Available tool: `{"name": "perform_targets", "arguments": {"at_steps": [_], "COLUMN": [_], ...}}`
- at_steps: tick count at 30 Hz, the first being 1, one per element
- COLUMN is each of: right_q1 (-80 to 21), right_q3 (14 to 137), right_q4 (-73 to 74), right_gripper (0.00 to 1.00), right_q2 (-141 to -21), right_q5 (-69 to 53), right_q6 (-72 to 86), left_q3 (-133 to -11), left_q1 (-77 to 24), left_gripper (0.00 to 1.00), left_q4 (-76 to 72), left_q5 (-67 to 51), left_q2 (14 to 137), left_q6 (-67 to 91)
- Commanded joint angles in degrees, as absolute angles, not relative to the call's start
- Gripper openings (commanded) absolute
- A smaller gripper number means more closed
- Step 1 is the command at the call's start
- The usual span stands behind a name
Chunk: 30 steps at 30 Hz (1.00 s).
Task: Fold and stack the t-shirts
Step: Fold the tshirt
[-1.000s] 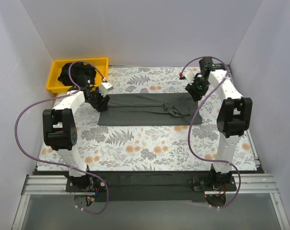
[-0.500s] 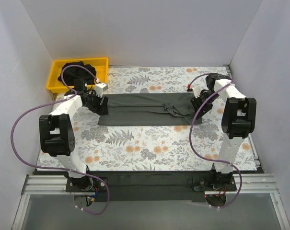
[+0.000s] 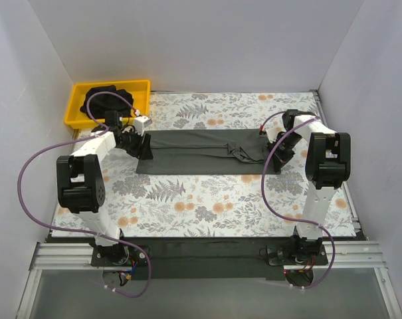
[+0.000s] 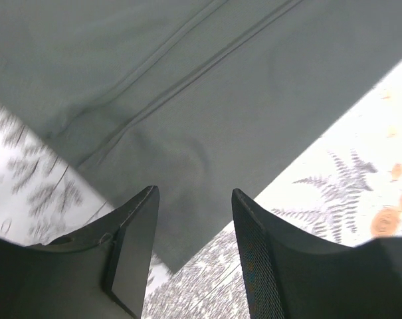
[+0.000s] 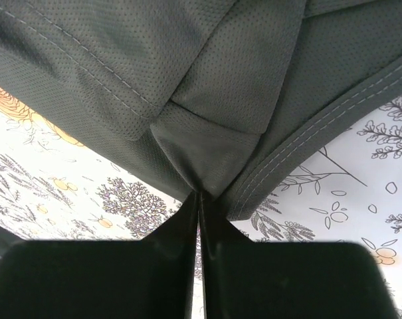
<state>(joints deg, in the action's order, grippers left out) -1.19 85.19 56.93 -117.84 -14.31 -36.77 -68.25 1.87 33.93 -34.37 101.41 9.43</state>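
A dark grey t-shirt [image 3: 201, 151] lies folded into a long strip across the far part of the floral table. My left gripper [image 3: 142, 147] is open and empty just above the strip's left near corner; in the left wrist view its fingers [image 4: 194, 196] straddle the corner of the cloth [image 4: 220, 86]. My right gripper [image 3: 276, 147] is at the strip's right end, shut on a pinch of the shirt's bunched edge [image 5: 207, 80], with the jaws pressed together [image 5: 199, 193]. More dark t-shirts [image 3: 104, 100] lie crumpled in the yellow tray.
The yellow tray [image 3: 74, 111] stands at the far left corner, just behind my left arm. White walls close in the table on the left, back and right. The floral cloth [image 3: 201, 199] covers the whole table.
My right gripper has come down and moved toward the near side, to the shirt's right end and now pinches it. My left gripper has shifted only slightly at the left end.
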Motion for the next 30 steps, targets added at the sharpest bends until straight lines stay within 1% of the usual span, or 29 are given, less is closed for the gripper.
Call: {"name": "perform_targets", "arguments": {"at_steps": [1, 2, 4, 9, 11, 17, 19, 22, 23, 28, 30], "right_q1": [-0.97, -0.88, -0.88, -1.49, -2.28, -3.25, -3.34, -3.51, -3.86, -4.57, -4.75], "right_q3": [86.48, 86.75, 87.45, 89.12, 89.12, 89.73, 90.52, 91.76, 92.19, 93.6, 94.13], "right_q4": [55.1, 55.19, 55.2, 56.16, 56.43, 56.07, 55.99, 55.81, 55.64, 55.11, 55.19], "right_gripper": [0.09, 0.19, 0.25, 0.28, 0.34, 0.36, 0.39, 0.47, 0.48, 0.47, 0.38], "right_q2": [-116.37, -115.67, -112.86, -109.51, -109.42, -112.49, -113.81, -115.84, -116.8, -118.82, -119.53], "right_q5": [-13.96, -14.58, -18.17, -24.34, -25.05, -25.14, -24.7, -25.58, -25.75, -24.79, -25.22], "right_q6": [-35.6, -35.07, -34.72, -30.68, -29.71, -26.46, -25.58, -24.44, -24.26, -23.55, -23.38], "left_q3": [-72.23, -72.68, -73.56, -73.74, -73.48, -71.99, -70.93, -69.44, -69.09, -67.24, -66.71], "left_q1": [-1.99, -3.24, -6.31, -12.82, -13.36, -13.8, -13.89, -13.8, -13.8, -13.8, -13.8], "left_gripper": [0.46, 0.46, 0.46, 0.47, 0.48, 0.49, 0.49, 0.51, 0.51, 0.51, 0.51], "left_q4": [32.17, 30.95, 29.28, 27.34, 25.41, 23.12, 22.85, 22.76, 22.76, 22.76, 22.76], "left_q5": [-46.4, -46.67, -47.28, -45.44, -46.31, -45.09, -44.21, -42.8, -42.63, -41.66, -41.57], "left_q2": [95.8, 95.63, 95.8, 97.82, 98.17, 98.0, 97.65, 96.68, 96.16, 94.92, 94.48], "left_q6": [5.9, 5.98, 6.68, 7.73, 10.36, 13.01, 13.1, 12.66, 12.48, 11.78, 11.51]}}
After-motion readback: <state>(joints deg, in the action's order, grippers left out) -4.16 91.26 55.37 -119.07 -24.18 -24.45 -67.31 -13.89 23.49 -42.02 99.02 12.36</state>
